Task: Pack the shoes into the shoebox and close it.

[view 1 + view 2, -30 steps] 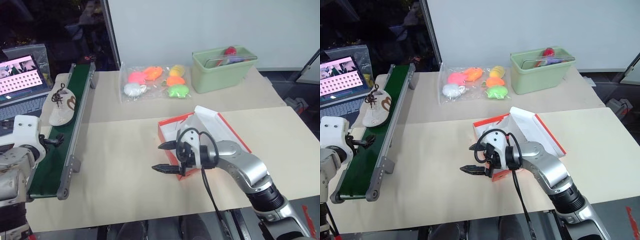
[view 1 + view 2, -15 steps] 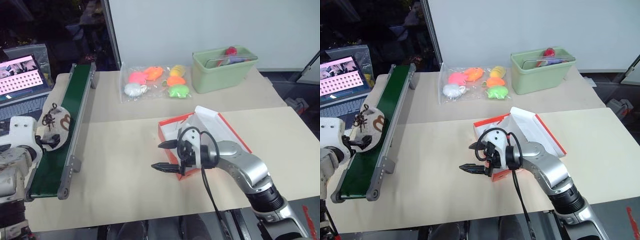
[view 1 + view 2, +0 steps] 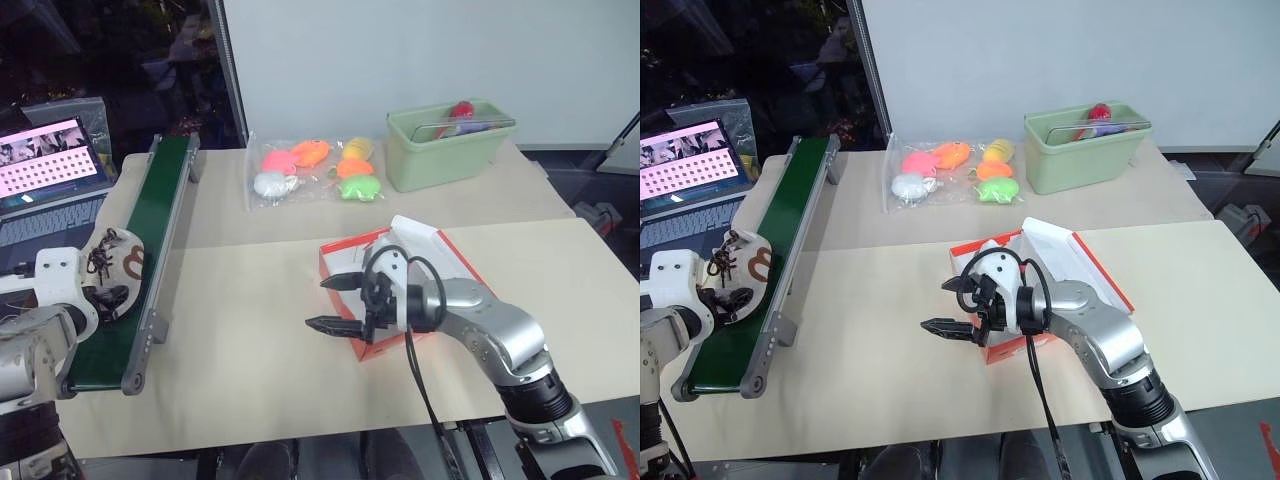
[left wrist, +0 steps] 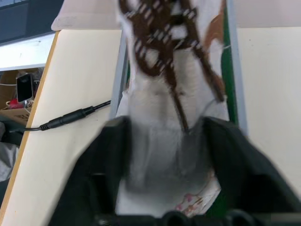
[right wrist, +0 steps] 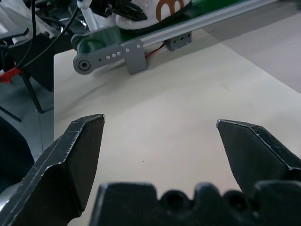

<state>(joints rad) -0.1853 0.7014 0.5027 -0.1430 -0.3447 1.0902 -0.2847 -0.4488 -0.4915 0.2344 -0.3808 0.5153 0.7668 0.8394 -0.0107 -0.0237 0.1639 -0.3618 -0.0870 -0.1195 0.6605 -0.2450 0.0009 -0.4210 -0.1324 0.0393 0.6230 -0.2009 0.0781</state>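
Left hand (image 4: 162,141) pinches the shoe (image 4: 169,84) by its heel — at the conveyor's (image 3: 150,235) near end, by the counter's (image 3: 250,330) left edge. Right hand (image 3: 335,303) hangs spread just before the shoebox (image 3: 440,255).

Left pincer (image 4: 164,155) closing, right pincer (image 3: 335,303) agape.

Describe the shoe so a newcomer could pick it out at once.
Find the long green conveyor belt along the table's left edge. At its near end lies the shoe: a small off-white sneaker with dark laces and a brown curly mark, unlike the bright soft toys farther back.
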